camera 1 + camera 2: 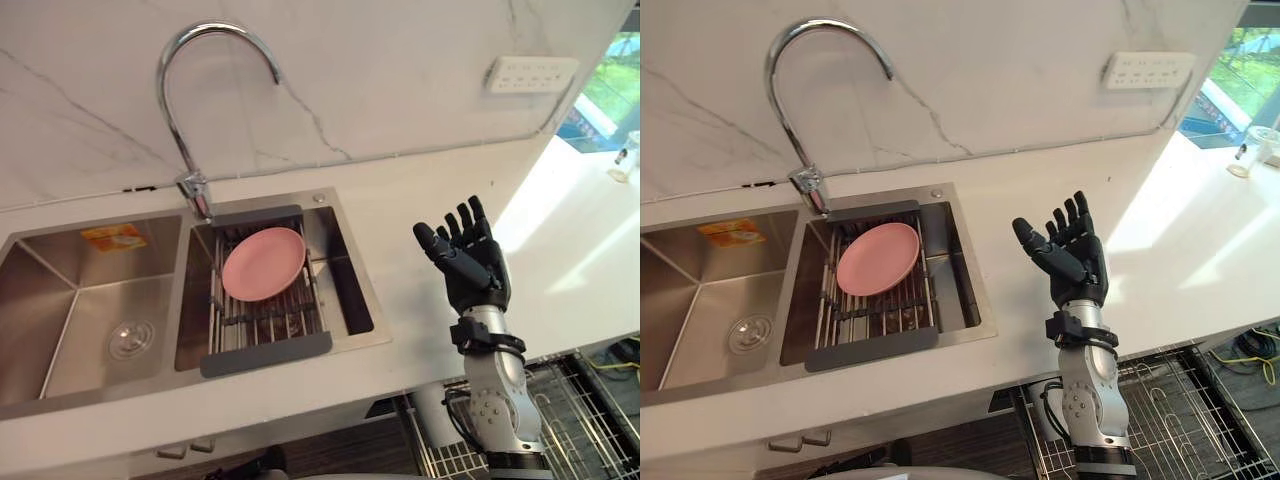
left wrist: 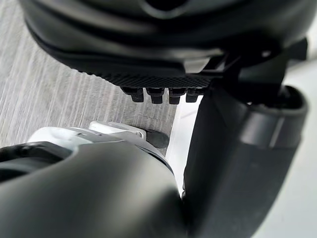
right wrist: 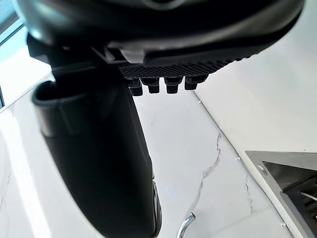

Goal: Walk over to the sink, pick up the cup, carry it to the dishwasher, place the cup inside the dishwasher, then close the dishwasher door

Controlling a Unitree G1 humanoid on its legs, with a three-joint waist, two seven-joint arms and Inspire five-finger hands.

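Observation:
My right hand [image 1: 470,265] is raised over the white countertop [image 1: 560,260], to the right of the sink, with straight fingers spread and nothing in it. Its own wrist view shows the hand [image 3: 163,29] pointing at the marble wall. The double steel sink [image 1: 60,300] lies to the left. Its right basin holds a wire rack [image 1: 265,320] with a pink plate [image 1: 263,262] lying flat in it. My left hand [image 2: 163,39] hangs low over the wooden floor, relaxed and holding nothing. The dishwasher's wire rack [image 1: 570,420] stands pulled out below the counter edge, lower right.
A tall curved faucet [image 1: 200,60] rises behind the sink between the basins. A white socket strip [image 1: 530,73] sits on the marble wall. A small glass item [image 1: 1255,150] stands at the counter's far right by the window.

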